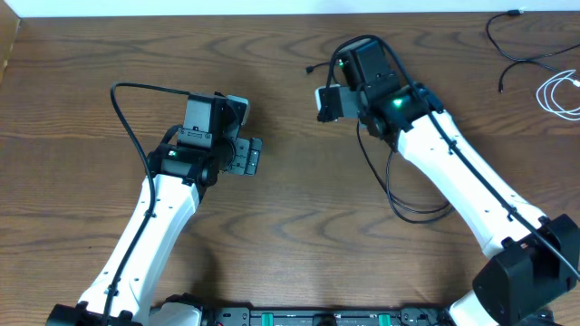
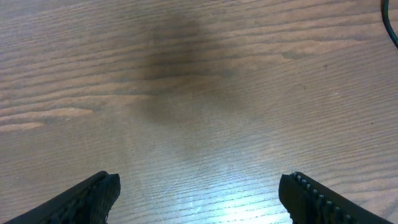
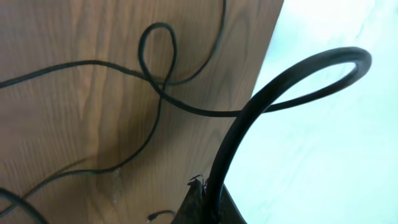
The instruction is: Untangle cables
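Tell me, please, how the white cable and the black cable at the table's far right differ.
The white cable is bunched into overlapping loops; the black cable sprawls in open curves. The black cable reaches the far edge; the white cable stops short of it. Both are thin, lying on the table.

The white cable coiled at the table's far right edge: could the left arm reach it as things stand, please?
Probably not. The white cable lies at the far right edge, while the left gripper sits open left of centre, and the right arm stretches across between them.
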Available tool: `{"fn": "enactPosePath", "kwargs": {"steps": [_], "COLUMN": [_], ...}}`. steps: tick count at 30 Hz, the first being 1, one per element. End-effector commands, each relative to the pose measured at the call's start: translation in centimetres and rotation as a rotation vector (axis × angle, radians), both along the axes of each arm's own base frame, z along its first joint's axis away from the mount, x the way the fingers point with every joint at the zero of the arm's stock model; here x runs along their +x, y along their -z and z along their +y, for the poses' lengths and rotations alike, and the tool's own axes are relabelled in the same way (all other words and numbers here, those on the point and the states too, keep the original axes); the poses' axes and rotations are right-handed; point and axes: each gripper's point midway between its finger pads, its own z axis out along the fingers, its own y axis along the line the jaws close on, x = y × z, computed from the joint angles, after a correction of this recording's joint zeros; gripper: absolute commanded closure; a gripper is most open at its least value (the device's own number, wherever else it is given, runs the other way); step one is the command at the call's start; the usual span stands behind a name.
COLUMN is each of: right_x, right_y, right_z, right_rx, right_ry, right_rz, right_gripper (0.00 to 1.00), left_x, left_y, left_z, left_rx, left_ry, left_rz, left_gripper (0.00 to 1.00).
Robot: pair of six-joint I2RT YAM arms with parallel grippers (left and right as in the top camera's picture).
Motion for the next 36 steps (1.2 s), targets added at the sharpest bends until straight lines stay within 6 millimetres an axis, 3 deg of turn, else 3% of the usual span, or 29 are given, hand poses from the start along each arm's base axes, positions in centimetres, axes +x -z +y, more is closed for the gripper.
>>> {"fn": "enactPosePath", "kwargs": {"steps": [1,4,13,24,29,36], "right_x": [-2.0,-4.8,-9.6,-14.7,-14.6,-12.4], "right_y": [-0.1,1.8,5.3,12.5,14.4,14.3], "right_z": [0.7,1.3,2.0,0.0,-1.4,-2.6], "right_rx": [-0.217,-0.184,0.047,0.073,0.115,0.279], "right_ry": [-0.262,-0.335,-0.281,-0.156,-0.007,0.257], "right_rz": [0.072,0.209,0.463,0.668,0.661,0.611], "right_gripper": [0.99,0.99,0.99,0.99,0.99,0.95], "left_x": [0.3,0.3,0.3,0.3,0.3,0.3], "left_y": [-0.2,-0.2,-0.2,-0.2,-0.2,-0.2], "left_z": [0.3,0.3,0.3,0.3,0.3,0.3], "left_rx": [0.007,0.007,0.007,0.007,0.007,0.007], "left_ry": [-0.015,-0.015,-0.015,-0.015,-0.015,-0.015], "left_rz": [-0.006,-0.006,-0.006,-0.006,-0.006,-0.006], "left_gripper": [0.13,0.13,0.13,0.13,0.13,0.13]}}
